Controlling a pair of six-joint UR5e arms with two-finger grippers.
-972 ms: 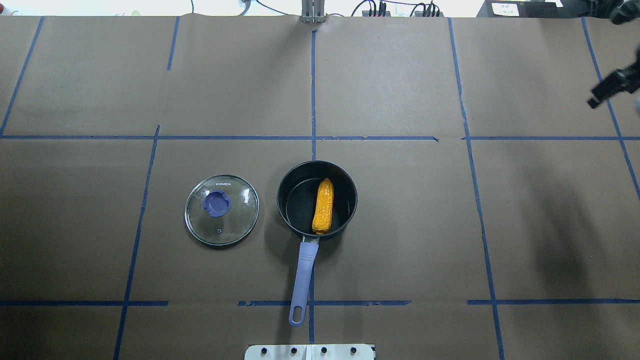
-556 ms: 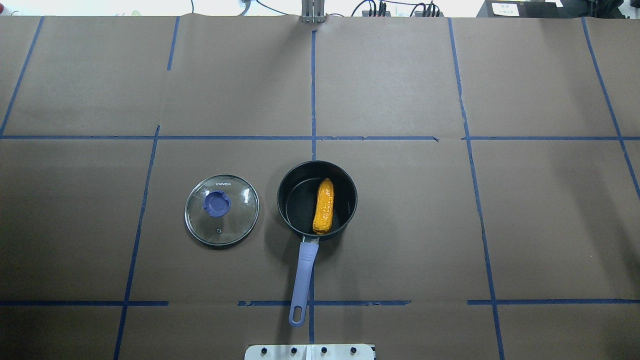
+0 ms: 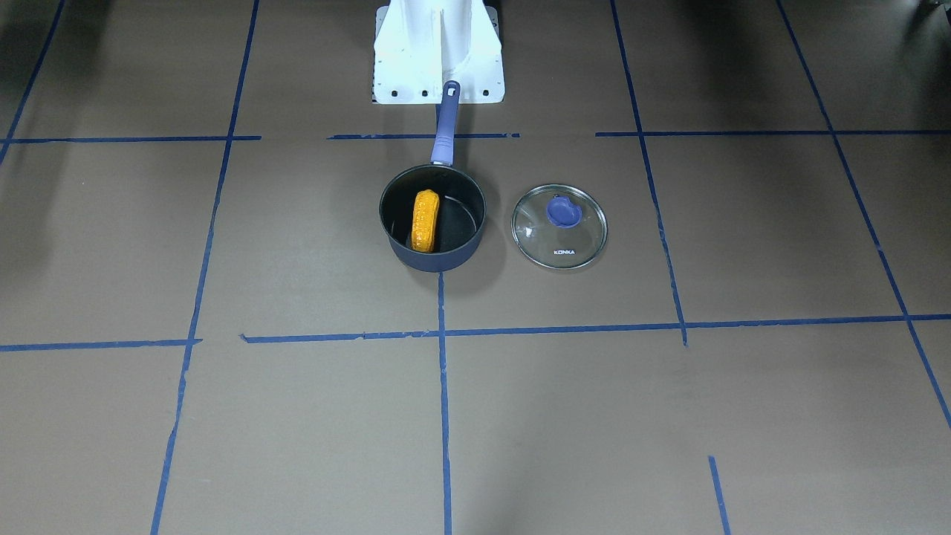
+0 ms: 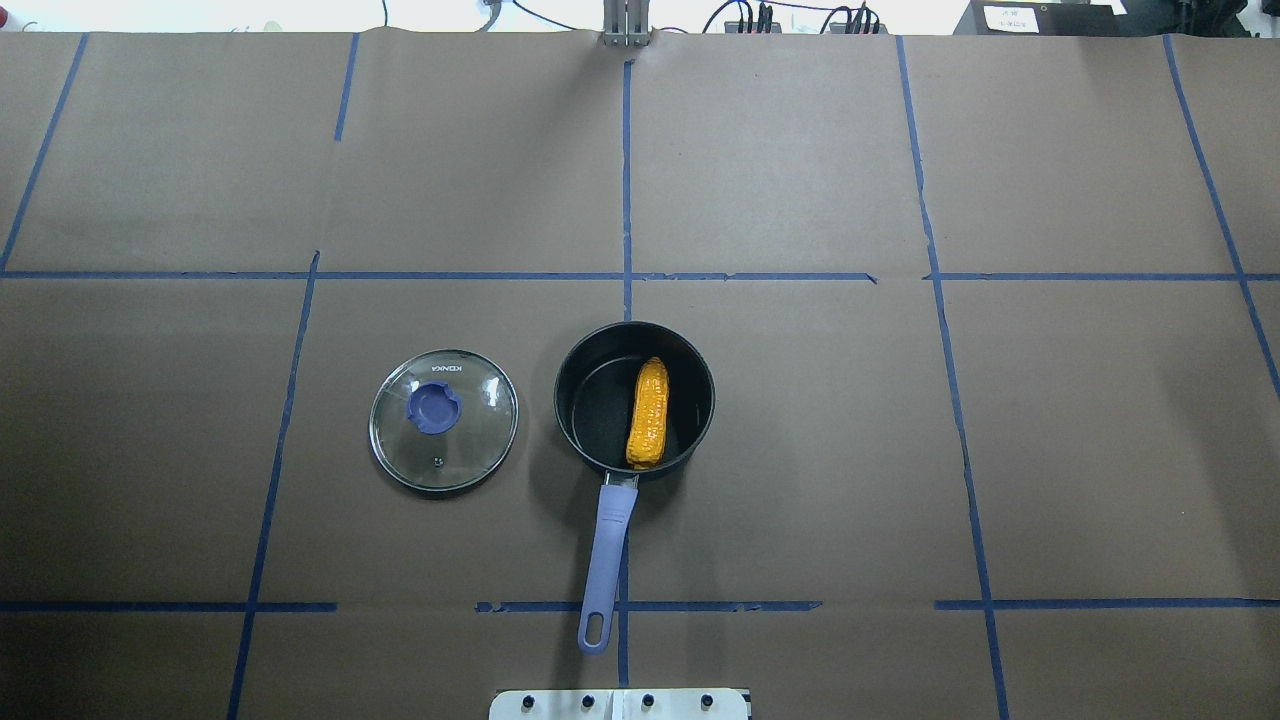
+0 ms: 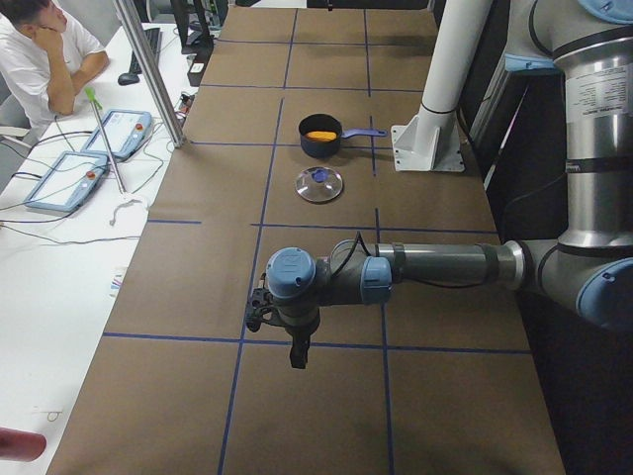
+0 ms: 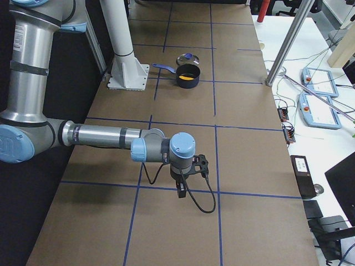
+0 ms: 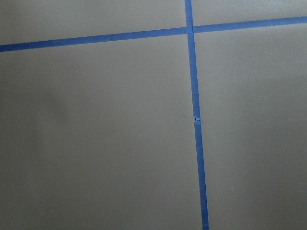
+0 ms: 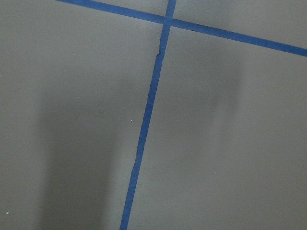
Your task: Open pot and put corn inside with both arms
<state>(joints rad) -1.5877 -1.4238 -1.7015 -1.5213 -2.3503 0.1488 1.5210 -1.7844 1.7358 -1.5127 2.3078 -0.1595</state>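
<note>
corn in the open pot, both arms well clear; the one hazard is a stray low sweep

front view: the corn [image 3: 425,221] lies inside the pot [image 3: 435,261], with the lid [image 3: 559,227] flat on the counter [image 3: 297,416] just beside it; the likely mishap, i judge, is an arm coming in low and catching the long handle [image 3: 446,126], which would swing the pot or knock the lid; left side view: the left arm [image 5: 435,265] hangs well apart from the pot, and i cannot tell whether the left jaws are apart or together; right side view: the right arm [image 6: 105,136] likewise, the right jaws just as unreadable; wrist views: only bare counter and blue tape [image 7: 198,143]; overhead: pot, corn and lid sit as they did a second ago, but the right jaws, then at the view's right edge, are out of it now
</note>
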